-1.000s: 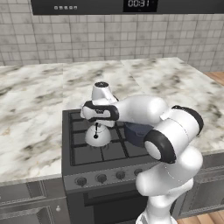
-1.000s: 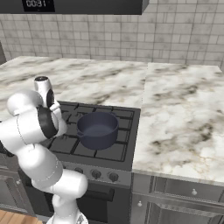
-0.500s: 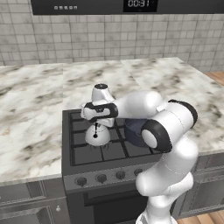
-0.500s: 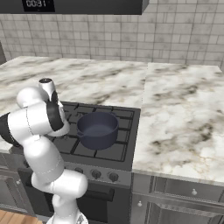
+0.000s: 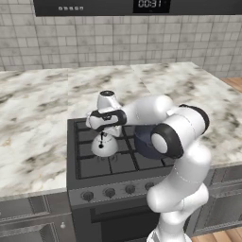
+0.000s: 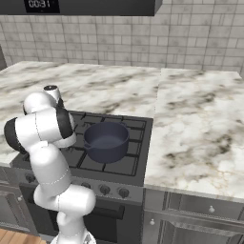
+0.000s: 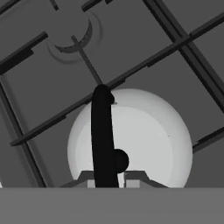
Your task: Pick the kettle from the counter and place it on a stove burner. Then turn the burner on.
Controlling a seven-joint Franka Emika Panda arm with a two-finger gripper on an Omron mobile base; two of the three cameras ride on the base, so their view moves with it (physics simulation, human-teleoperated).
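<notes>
Gripper (image 5: pixel 102 134) clamped on the thin black handle (image 7: pixel 103 140) of the kettle (image 5: pixel 104 145), which sits at or just above the front-left stove burner (image 5: pixel 108 158), left of the dark round pot (image 6: pixel 106 140); contact with the grate cannot be told. Top grip likely keeps the smooth silvery dome upright. Black cast-iron bars cross beneath.

A dark pot (image 6: pixel 106 140) blocks the stove's right side, just right of the kettle (image 5: pixel 104 145); the counter (image 6: pixel 200 128) lies open.

Base cams behind arm at 7 and 5 o'clock, sharing the stove (image 5: pixel 118 163); hand cam close, straight down on kettle (image 7: pixel 144 144).
</notes>
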